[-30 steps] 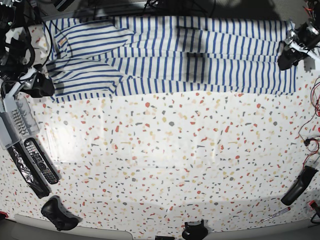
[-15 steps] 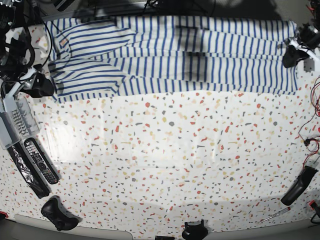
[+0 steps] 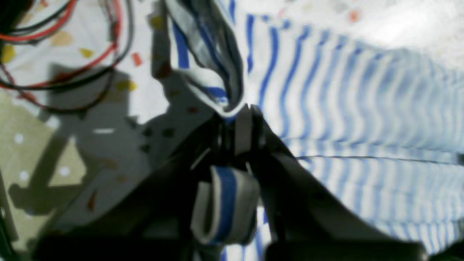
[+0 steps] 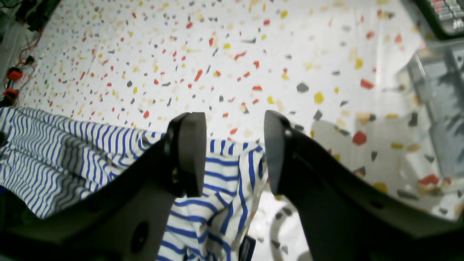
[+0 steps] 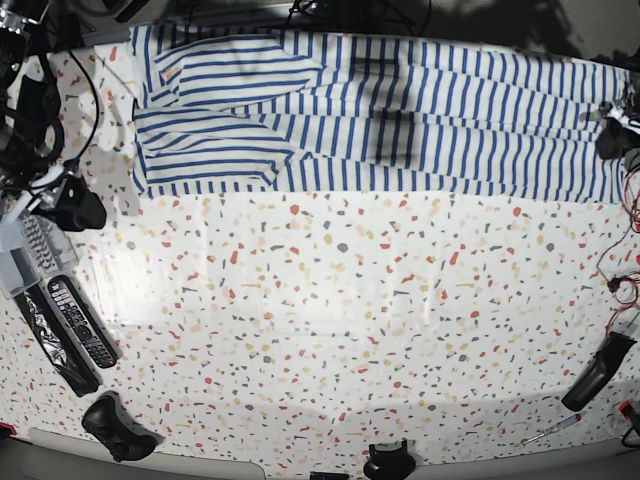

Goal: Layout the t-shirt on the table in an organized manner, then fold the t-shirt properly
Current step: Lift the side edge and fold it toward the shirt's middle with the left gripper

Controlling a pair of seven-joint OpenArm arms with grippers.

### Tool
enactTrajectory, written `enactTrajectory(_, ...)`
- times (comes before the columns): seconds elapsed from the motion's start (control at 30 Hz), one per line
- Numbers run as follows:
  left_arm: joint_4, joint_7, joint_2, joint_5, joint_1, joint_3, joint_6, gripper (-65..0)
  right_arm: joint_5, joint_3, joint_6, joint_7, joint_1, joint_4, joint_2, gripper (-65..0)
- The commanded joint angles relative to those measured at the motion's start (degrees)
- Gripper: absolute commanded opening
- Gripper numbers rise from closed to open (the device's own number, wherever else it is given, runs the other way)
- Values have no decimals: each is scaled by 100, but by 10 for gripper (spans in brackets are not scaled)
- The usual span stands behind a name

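Observation:
The t-shirt, white with thin blue stripes, lies stretched along the far edge of the table, with a sleeve folded over at its left end. My left gripper is at the shirt's right end. In the left wrist view it is shut on a bunched fold of the t-shirt. My right gripper is just left of the shirt's left edge. In the right wrist view it is open and empty above the shirt's corner, and a small dark tag shows there.
Remote controls and a grey device lie at the left edge. A black controller sits at the front left. Red and black wires and a black object are at the right edge.
The shirt has slid to the view's right, pulled by my left gripper. Its left edge has come away from my right gripper, which has moved a little toward the front.

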Motion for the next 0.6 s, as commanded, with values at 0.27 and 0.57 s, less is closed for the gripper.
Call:
enactTrajectory(0.27,2013,448,1266,-881,428,-52,87,-650,125,31,32,33,258,85,109,-396)
enactTrajectory(0.57,2503,756,2562,-732,474,881,87,-650,127,31,32,-28,260,85,81,-396)
